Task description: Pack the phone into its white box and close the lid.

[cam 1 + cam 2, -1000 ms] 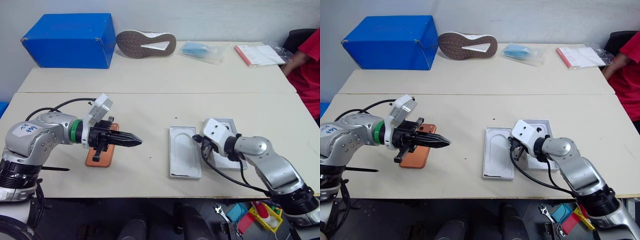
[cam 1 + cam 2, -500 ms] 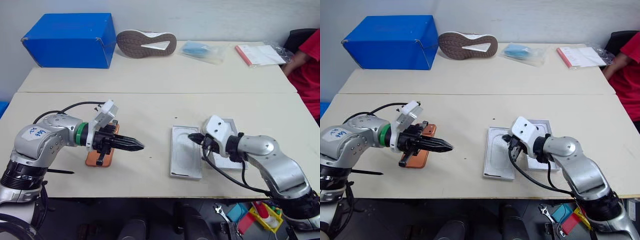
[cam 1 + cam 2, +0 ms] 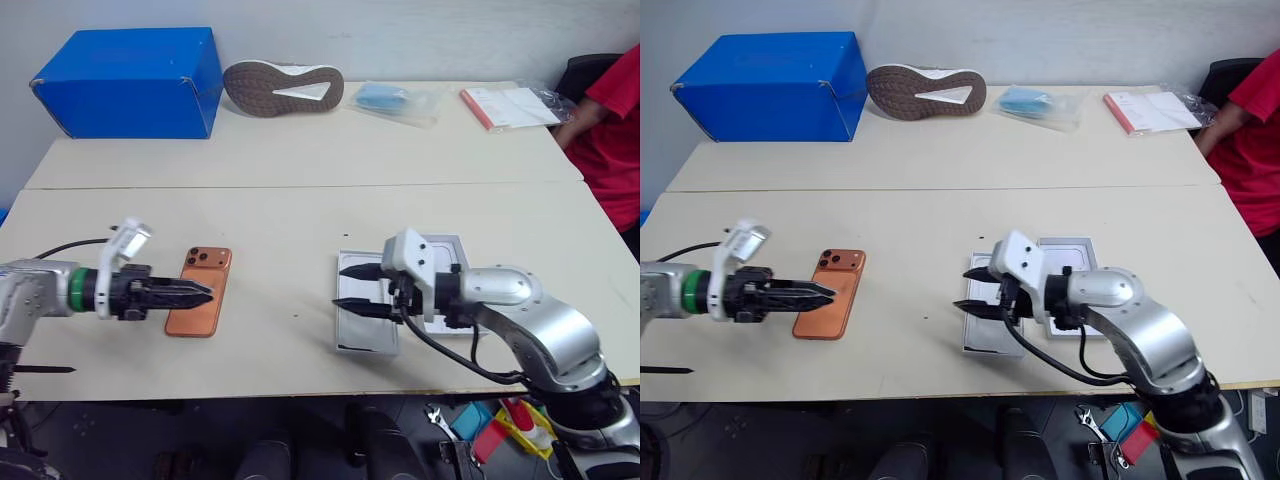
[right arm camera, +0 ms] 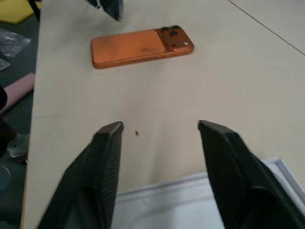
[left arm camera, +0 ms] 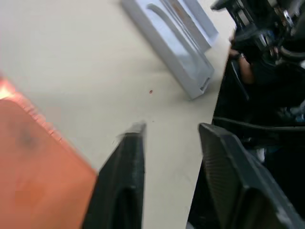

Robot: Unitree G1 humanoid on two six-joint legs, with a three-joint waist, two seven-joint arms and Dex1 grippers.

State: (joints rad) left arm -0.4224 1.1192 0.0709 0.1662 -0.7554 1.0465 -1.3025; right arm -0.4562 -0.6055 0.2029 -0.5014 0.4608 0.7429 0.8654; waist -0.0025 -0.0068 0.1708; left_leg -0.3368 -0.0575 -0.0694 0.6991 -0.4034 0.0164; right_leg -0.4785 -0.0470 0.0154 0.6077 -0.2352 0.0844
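Note:
The orange phone (image 3: 200,305) lies back up on the near table, its camera block at the far end. My left gripper (image 3: 205,292) reaches in from the left, open, its tips reaching past the phone's middle with nothing between them; the wrist view shows the phone (image 5: 33,191) beside one finger (image 5: 124,181). The lid (image 3: 368,330) lies open side up at centre right. Over its left edge my right gripper (image 3: 342,287) hangs open and empty, pointing left toward the phone (image 4: 138,45). Beside the lid, the white box (image 3: 450,248) is partly hidden by my right wrist.
On the far table are a blue box (image 3: 130,65), a shoe lying sole up (image 3: 285,85), a plastic bag (image 3: 395,100) and a booklet (image 3: 510,105). A person in red (image 3: 610,130) sits at the right. The table's front edge runs just below the lid.
Both grippers have opened. My left arm has pulled back to the left, uncovering the phone. My right gripper has swung left, out over the lid's left edge. The camera has shifted slightly.

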